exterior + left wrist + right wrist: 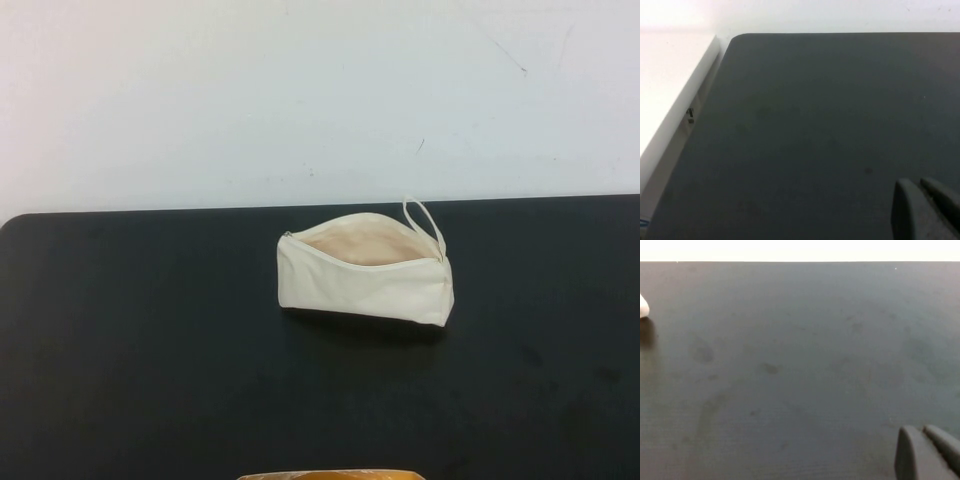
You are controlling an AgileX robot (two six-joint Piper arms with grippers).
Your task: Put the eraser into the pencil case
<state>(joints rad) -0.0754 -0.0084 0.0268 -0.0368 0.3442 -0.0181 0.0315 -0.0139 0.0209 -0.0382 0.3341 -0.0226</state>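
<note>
Your pencil case [366, 272] sits mid-desk [140, 340] with its zip mouth gaping upward, lining exposed, ready to receive; no eraser shows on the desk or in what you can see of the lining. Bare desk surrounds the case on every side. The left gripper [926, 210] and right gripper [927, 452] hang well clear of it, each with fingers together and empty.

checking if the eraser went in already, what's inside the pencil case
The pencil case is unzipped; only pale beige lining shows, its bottom hidden by the front wall. No eraser is visible. Left gripper and right gripper sit over bare table.
</note>
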